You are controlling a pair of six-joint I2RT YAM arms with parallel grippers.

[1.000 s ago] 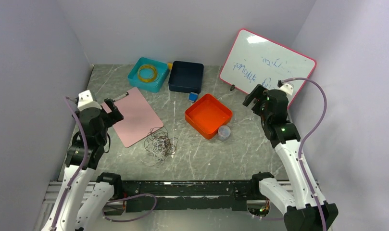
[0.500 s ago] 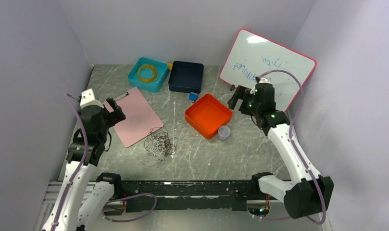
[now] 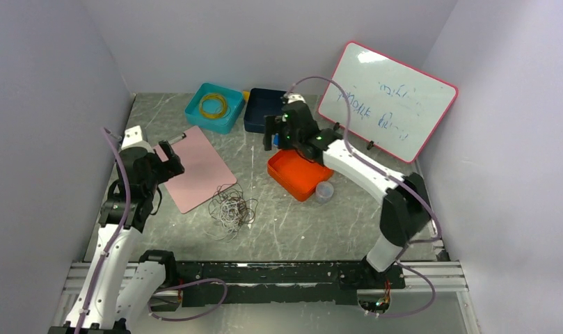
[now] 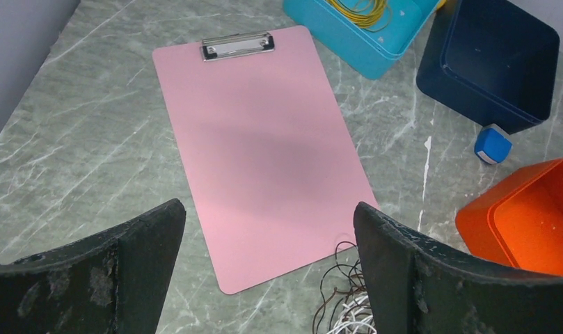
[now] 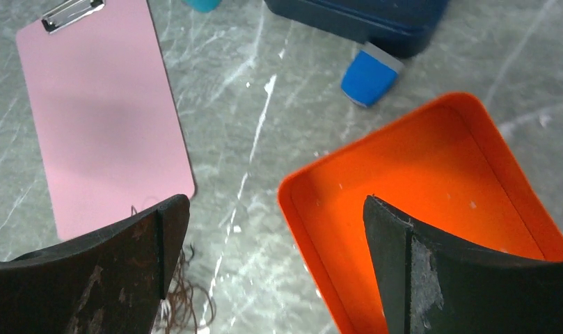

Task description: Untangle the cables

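inspector: where are the cables?
recorder: the cables (image 3: 231, 209) lie in one tangled bunch of white and dark brown-red loops on the grey marbled table (image 3: 285, 223), just beside the near corner of the pink clipboard (image 3: 195, 167). neither arm touches them.
inspector: left gripper?
recorder: the left gripper (image 3: 168, 156) has its jaws spread wide with nothing between them. it hangs over the left part of the clipboard. its wrist view catches the bunch at the bottom edge, by the right finger.
inspector: right gripper?
recorder: the right gripper (image 3: 273, 136) also has its jaws wide and empty. it is reached out above the far-left rim of the orange tray (image 3: 299, 177), apart from the cables.
inspector: other items?
recorder: a small blue-and-white block (image 5: 369, 75) sits between the orange tray and the navy bin (image 3: 269, 104). a teal tray (image 3: 216, 125) holds a yellow coil (image 3: 213, 106). a small clear cup (image 3: 324, 191) stands just beside the orange tray. a whiteboard (image 3: 403, 104) leans at the back right.
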